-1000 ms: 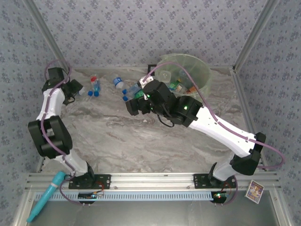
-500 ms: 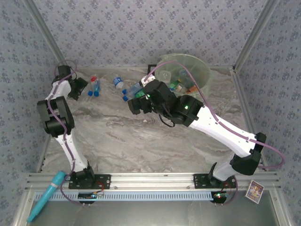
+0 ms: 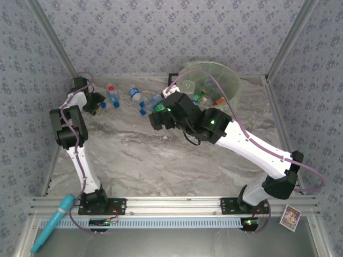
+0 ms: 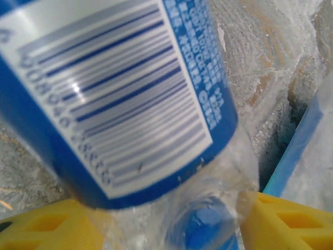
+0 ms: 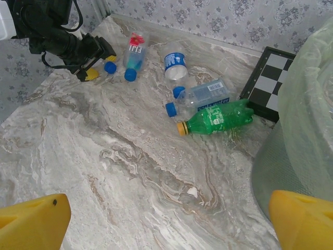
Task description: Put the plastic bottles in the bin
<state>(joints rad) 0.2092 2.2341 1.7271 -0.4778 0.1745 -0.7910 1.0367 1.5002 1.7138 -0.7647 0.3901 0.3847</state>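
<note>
**Left gripper astride a bottle in the far-left corner**

Your left gripper (image 4: 166, 226) has a blue-label bottle (image 4: 119, 88) between its yellow fingers (image 4: 41, 226), with the blue cap (image 4: 200, 232) toward the palm. You cannot tell whether the pads press it or merely flank it. That gripper sits close to the left wall (image 3: 32, 80), so you have little room on that side.

Just to its right lie a red-topped bottle (image 5: 135, 52) and a blue bottle (image 5: 175, 63). Further right, a clear bottle (image 5: 205, 95) and a green bottle (image 5: 218, 119) lie side by side near a checkered board (image 5: 270, 78).

Your right gripper (image 5: 169, 221) hangs on the near side of those two, jaws wide with nothing between them. The bin (image 5: 307, 114) stands at the far right, just past the board. The near half of the table (image 5: 119, 177) lies bare.
</note>
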